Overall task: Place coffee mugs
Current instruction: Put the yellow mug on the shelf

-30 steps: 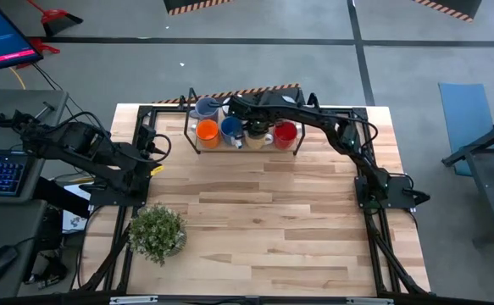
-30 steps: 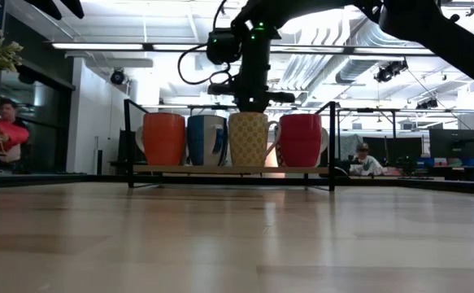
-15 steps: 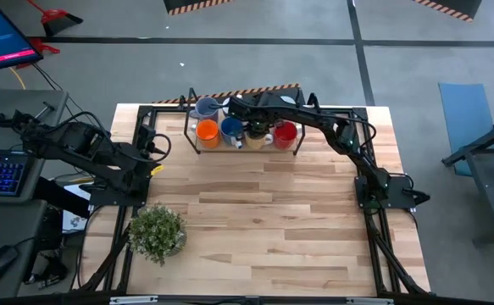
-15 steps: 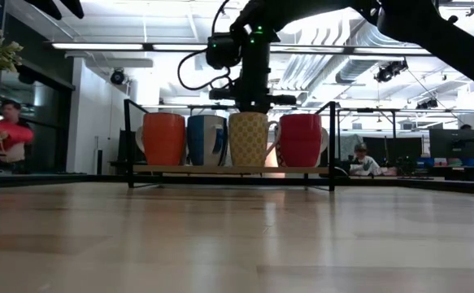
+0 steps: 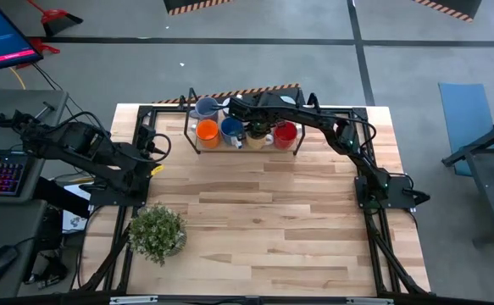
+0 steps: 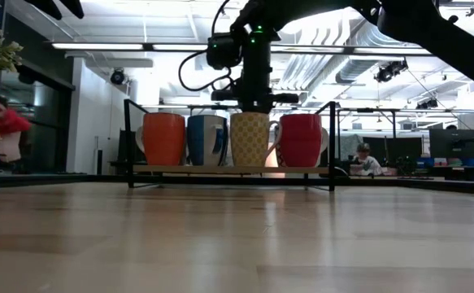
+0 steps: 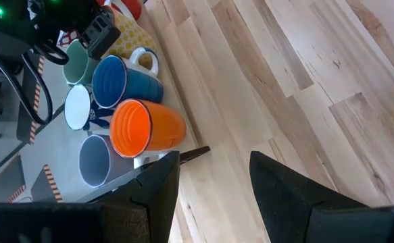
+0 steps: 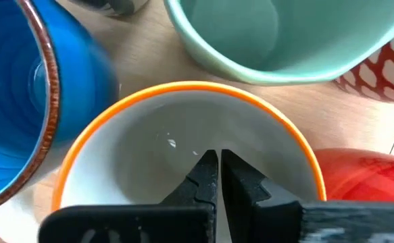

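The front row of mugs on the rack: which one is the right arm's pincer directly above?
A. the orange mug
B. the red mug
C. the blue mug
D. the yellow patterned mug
D: in the low view the right pincer hangs straight over the yellow patterned mug, between the blue mug and red mug.

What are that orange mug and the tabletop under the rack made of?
The orange mug looks like glazed ceramic: a smooth, glossy wall with a thick rounded rim. The tabletop appears to be pale wood planks joined in strips, with visible grain and a satin sheen; it could also be a laminate.
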Available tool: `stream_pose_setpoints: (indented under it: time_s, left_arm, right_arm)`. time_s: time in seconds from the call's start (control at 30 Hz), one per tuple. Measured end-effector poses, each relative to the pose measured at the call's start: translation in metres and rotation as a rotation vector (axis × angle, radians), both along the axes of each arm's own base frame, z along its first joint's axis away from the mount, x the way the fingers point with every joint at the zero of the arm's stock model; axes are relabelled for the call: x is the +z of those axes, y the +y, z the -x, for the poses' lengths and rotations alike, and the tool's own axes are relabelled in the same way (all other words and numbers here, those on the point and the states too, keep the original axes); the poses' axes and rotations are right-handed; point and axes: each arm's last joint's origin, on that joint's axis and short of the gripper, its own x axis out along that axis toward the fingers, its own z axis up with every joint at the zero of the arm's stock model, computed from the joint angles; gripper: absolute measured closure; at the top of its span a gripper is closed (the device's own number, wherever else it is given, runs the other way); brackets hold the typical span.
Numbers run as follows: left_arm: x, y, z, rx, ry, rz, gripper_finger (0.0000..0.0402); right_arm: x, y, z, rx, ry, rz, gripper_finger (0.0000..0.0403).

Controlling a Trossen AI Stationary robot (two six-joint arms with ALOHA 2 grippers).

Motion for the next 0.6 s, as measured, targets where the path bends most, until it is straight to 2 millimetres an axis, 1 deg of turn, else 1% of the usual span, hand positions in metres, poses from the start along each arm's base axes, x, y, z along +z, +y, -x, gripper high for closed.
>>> stream_pose_setpoints:
  time_s: [0.6]
  left_arm:
    - [0.0, 0.0, 0.0, 0.0, 0.0, 0.0, 0.0234]
  right_arm:
    - [0.0001, -0.0006, 0.0016, -0.002, 0.027, 0.033, 0.0401]
